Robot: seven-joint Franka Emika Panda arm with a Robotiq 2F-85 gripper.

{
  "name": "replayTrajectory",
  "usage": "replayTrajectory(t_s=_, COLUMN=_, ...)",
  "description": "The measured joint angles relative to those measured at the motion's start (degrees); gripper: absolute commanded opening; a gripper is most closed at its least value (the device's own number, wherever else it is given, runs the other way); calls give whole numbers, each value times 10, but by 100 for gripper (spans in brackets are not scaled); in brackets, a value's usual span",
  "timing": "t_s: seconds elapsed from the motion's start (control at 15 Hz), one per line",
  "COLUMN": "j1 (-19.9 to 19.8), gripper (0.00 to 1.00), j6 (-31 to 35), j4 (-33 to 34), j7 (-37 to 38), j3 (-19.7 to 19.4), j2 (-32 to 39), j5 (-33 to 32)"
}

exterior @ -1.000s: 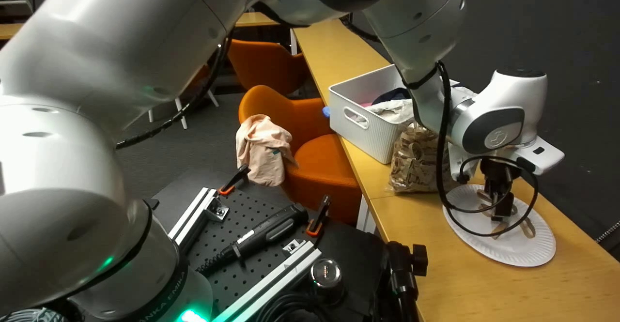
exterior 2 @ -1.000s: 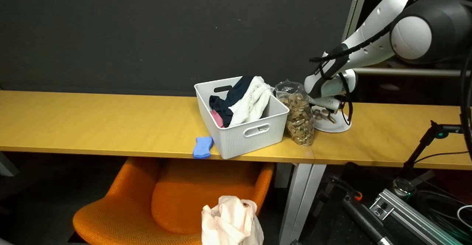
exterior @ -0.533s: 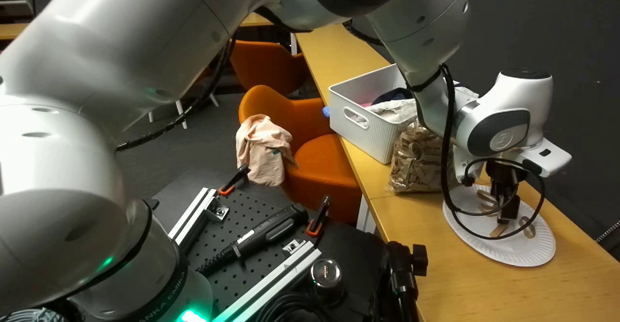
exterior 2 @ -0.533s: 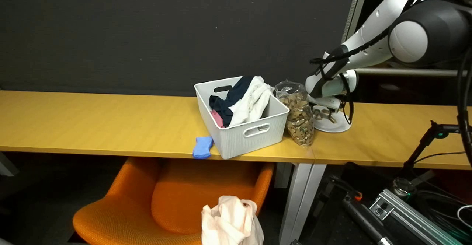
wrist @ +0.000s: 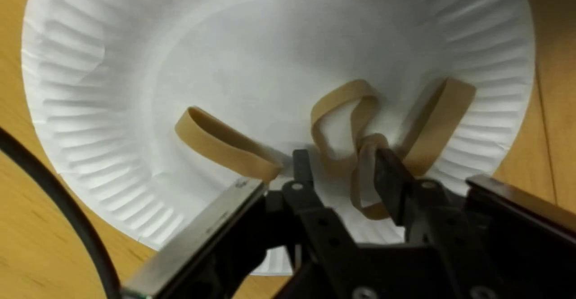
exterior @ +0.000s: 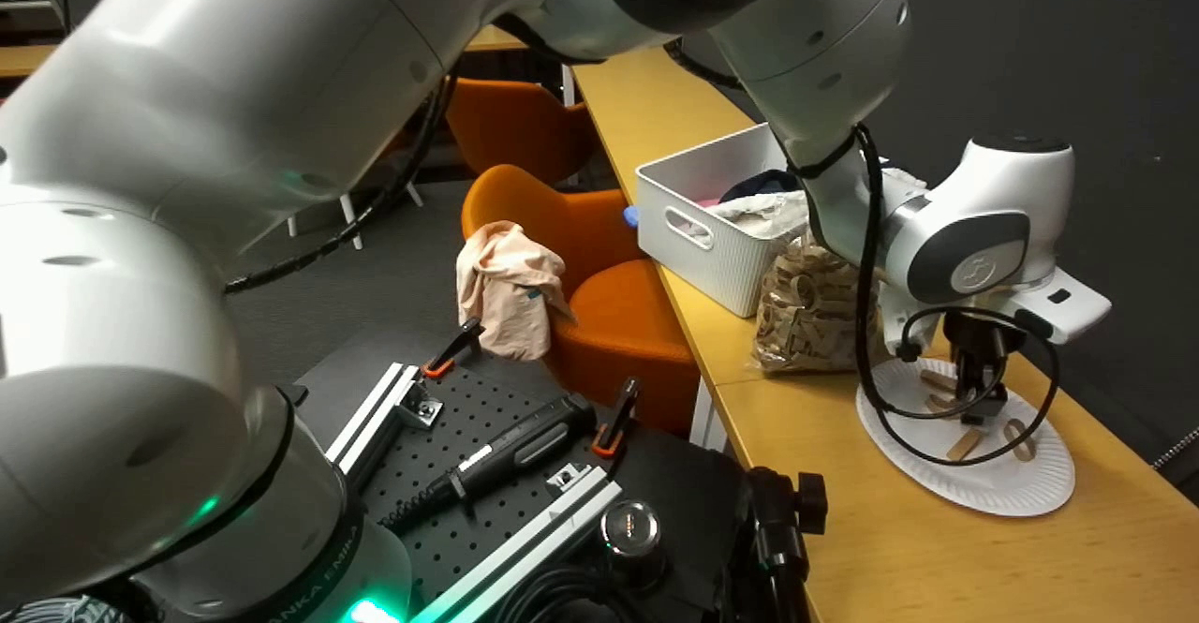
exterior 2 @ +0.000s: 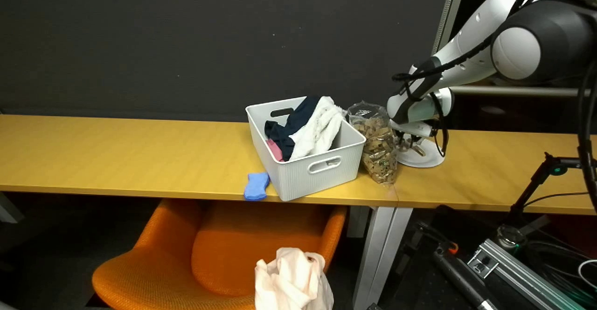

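Note:
Over a white paper plate (wrist: 252, 42) my gripper (wrist: 343, 162) is open, its fingertips apart and neither one clamped on anything. Flat tan bands lie on the plate. Beneath and between the fingers is a twisted pair of loops, an upper loop (wrist: 339, 96) and a lower loop (wrist: 371, 211); whether they are one band or two I cannot tell. The right finger hides part of the lower loop. Just left of the left fingertip lies a folded band (wrist: 220, 150). Behind the right finger rests another band (wrist: 443, 126). In an exterior view the gripper (exterior: 984, 407) points down, low over the plate (exterior: 1012, 496).
A clear bag of tan bands (exterior 2: 380, 154) stands beside the plate, against a white basket (exterior 2: 322, 177) of clothes. A blue item (exterior 2: 256, 186) lies at the table edge. A black cable (exterior: 1054, 389) loops round the gripper. An orange chair (exterior: 628, 314) carries a pink cloth (exterior: 506, 286).
The fingers have drawn closer together without closing fully. In an exterior view the hand has shifted slightly to the right over the plate. Basket, bag and chair have stayed put.

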Motion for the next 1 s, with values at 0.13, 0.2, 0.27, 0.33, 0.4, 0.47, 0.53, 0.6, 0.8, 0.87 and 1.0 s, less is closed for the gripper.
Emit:
replayTrajectory(t_s=0.13, j1=0, gripper=0, j6=0, j4=0, j7=0, j3=-1, j2=1, j5=0)
replayTrajectory(t_s=0.2, j1=0, gripper=0, j6=0, j4=0, j7=0, j3=-1, j2=2, j5=0)
replayTrajectory(t_s=0.27, j1=0, gripper=0, j6=0, j4=0, j7=1, j3=-1, j2=2, j5=0)
replayTrajectory(t_s=0.33, j1=0, gripper=0, j6=0, j4=0, j7=1, j3=-1, j2=2, j5=0)
replayTrajectory(t_s=0.4, j1=0, gripper=0, j6=0, j4=0, j7=1, j3=-2, j2=2, j5=0)
replayTrajectory(t_s=0.47, j1=0, gripper=0, j6=0, j4=0, j7=1, j3=-2, j2=2, j5=0)
replayTrajectory(t_s=0.53, j1=0, gripper=0, j6=0, j4=-1, j7=1, j3=-3, j2=0, j5=0)
replayTrajectory(t_s=0.6, j1=1, gripper=0, j6=0, j4=-1, j7=1, j3=-3, j2=-2, j5=0)
replayTrajectory(t_s=0.8, j1=1, gripper=0, j6=0, j4=-6, j7=1, j3=-4, j2=-15, j5=0)
replayTrajectory(t_s=0.87, j1=2, gripper=0, j6=0, j4=-9, j7=1, j3=-4, j2=-20, j5=0)
replayTrajectory(t_s=1.0, j1=6, gripper=0, j6=0, j4=-17, j7=1, j3=-4, j2=-32, j5=0)
